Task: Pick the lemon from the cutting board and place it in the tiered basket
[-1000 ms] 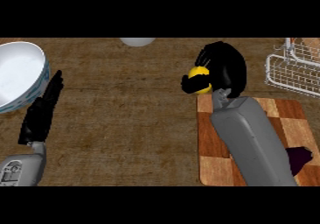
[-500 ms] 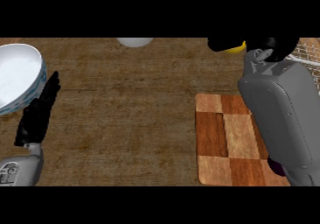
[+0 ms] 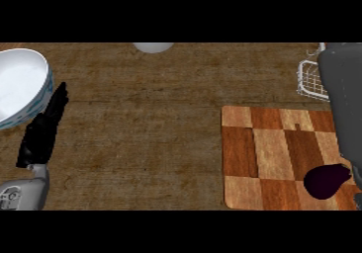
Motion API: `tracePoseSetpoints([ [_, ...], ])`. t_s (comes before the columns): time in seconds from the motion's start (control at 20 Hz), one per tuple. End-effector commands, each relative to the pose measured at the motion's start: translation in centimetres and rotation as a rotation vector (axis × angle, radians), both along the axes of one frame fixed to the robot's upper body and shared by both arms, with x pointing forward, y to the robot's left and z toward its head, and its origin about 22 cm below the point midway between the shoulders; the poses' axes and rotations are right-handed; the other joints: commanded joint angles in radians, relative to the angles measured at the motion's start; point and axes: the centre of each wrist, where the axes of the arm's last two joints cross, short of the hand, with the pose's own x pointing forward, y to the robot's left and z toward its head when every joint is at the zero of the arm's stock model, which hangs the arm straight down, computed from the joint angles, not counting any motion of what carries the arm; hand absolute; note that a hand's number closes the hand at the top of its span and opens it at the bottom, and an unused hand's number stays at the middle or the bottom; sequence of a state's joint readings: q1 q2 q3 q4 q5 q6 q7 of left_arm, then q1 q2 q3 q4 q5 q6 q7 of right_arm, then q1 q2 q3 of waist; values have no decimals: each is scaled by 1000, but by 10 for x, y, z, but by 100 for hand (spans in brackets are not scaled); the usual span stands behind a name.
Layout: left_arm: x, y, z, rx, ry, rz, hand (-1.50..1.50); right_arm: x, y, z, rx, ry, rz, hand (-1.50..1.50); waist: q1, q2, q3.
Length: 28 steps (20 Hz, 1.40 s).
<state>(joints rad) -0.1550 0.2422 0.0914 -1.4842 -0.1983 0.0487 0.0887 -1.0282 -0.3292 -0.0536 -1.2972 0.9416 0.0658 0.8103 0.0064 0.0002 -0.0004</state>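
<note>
The checkered wooden cutting board (image 3: 268, 153) lies at the right with no lemon on it; the lemon shows nowhere in the head view. The white wire tiered basket (image 3: 309, 81) stands just beyond the board's far right corner, partly hidden by my grey right forearm (image 3: 344, 99). That forearm runs up along the right edge and out past the top, so my right hand is out of sight. My left hand (image 3: 44, 129) rests at the left with straight fingers, holding nothing.
A large white bowl (image 3: 16, 89) with a blue pattern on its outside sits at the far left, next to my left hand. A dark purple vegetable (image 3: 326, 182) lies on the board's near right corner. A small white round object (image 3: 153, 47) sits at the top edge.
My right arm has swung up and to the right, over the basket. The hand and the yellow lemon it held have passed out of view at the top. The left hand stayed still.
</note>
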Motion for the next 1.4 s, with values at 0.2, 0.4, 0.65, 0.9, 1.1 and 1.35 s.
tracePoseSetpoints([
  [0.2,-8,18,3,-8,-10,-7,0,25,-63,-19,-187,69,-88,150,8,3,0],
  [0.4,-4,7,-13,7,-2,-16,0,32,-91,-27,-340,108,-185,150,8,8,0],
  [0.65,12,-15,4,0,-10,-10,0,36,-133,-36,-405,139,-265,150,6,5,1],
  [0.9,2,13,-2,16,-10,-7,0,37,-163,-44,-400,175,-199,150,8,4,1],
  [1.1,7,-16,-12,10,-9,-9,0,44,-171,-38,-339,193,-140,150,12,6,1],
  [1.35,2,-12,4,-2,-10,-24,0,40,-200,-52,-227,227,-105,150,22,8,1],
])
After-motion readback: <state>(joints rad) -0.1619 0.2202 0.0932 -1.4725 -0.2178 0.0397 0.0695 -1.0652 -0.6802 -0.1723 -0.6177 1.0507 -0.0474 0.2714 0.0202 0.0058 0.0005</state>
